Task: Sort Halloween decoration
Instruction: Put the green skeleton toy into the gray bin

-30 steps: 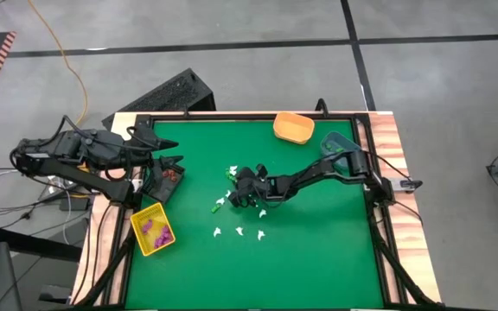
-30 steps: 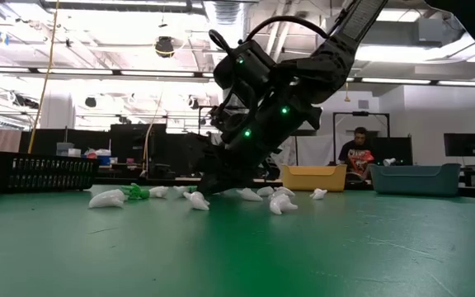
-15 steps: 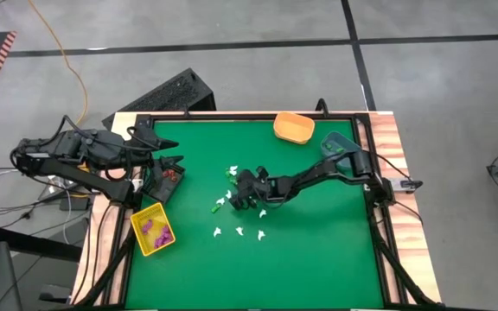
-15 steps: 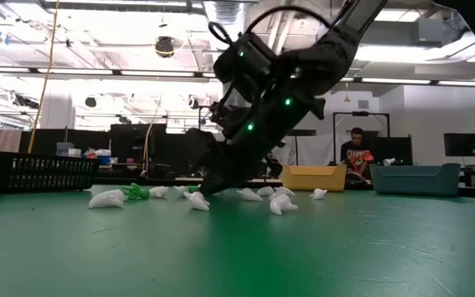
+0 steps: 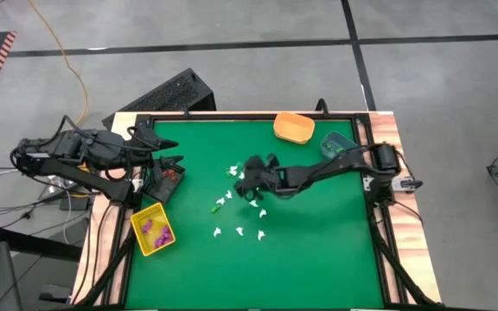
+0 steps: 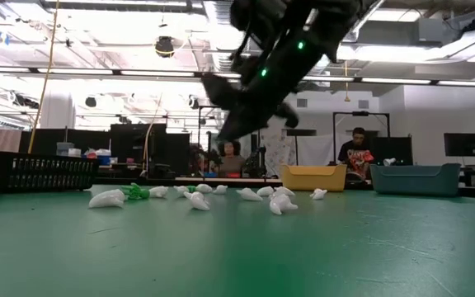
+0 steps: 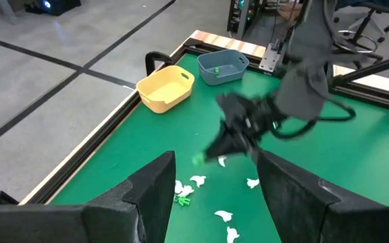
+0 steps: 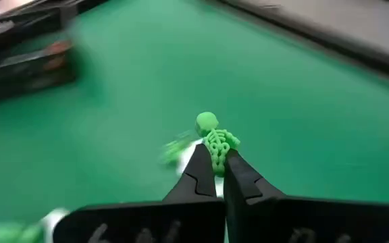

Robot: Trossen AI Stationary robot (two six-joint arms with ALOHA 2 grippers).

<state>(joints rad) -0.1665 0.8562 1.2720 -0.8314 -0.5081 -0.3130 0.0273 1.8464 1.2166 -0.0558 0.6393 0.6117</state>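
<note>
The high view looks straight down on the whole green table (image 5: 318, 259), far enough to show the floor around it. The low view sits at table-top height, close to the white trinkets (image 6: 196, 198), facing the room behind. The left wrist view looks forward across the table to the right gripper (image 7: 218, 150). The right wrist view is very near its own fingertips. All views share the middle of the table.
</note>
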